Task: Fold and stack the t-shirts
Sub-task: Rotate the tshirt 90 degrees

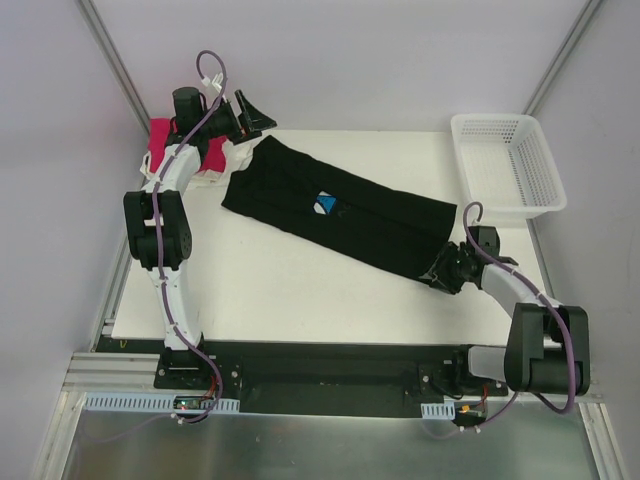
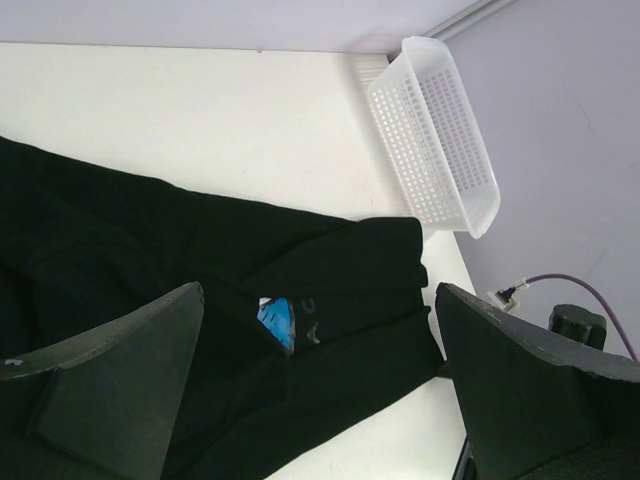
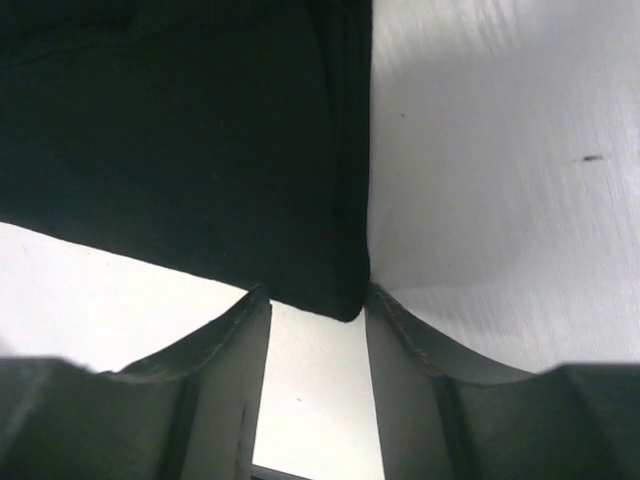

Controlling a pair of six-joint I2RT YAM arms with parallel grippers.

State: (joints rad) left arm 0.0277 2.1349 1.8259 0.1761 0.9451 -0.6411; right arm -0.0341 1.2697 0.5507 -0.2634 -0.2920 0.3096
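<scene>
Across the table (image 1: 300,290), long black t-shirt (image 1: 370,215), folded

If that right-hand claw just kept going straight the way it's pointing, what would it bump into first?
The black t-shirt. Its near corner lies right at the tips of the right gripper, between the parted jaws. Whether the tips touch the cloth now, I cannot tell.

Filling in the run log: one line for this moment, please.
black t-shirt: folded long strip | left gripper: open, at far-left end | right gripper: open, around near-right corner
</scene>
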